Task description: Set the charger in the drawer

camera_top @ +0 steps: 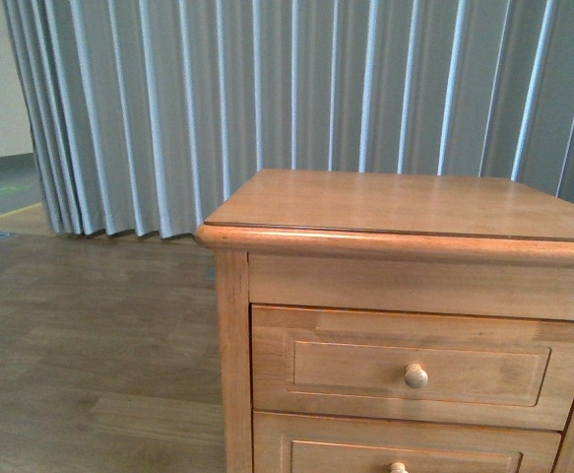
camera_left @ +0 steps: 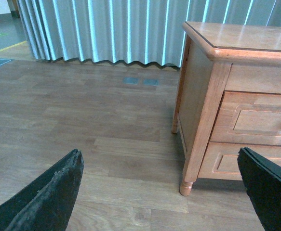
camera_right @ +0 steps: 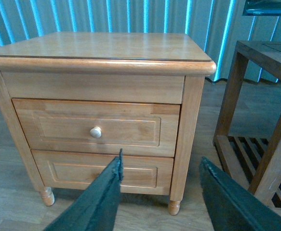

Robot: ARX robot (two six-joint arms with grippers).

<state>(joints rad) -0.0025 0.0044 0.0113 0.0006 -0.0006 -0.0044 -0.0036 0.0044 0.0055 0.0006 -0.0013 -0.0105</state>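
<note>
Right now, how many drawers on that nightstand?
2. The upper drawer sits under the top, shut; the lower drawer is directly beneath it, shut, partly behind the right jaws.

1. The place looks like a furnished room set up like a home bedroom or living space.
2. A honey-coloured wooden nightstand (camera_top: 405,325) stands on wood-plank flooring (camera_left: 82,125).
3. Long grey pleated curtains (camera_top: 267,89) hang to the floor behind it.
4. A darker slatted wooden side table (camera_right: 260,120) stands just beside the nightstand.
</note>
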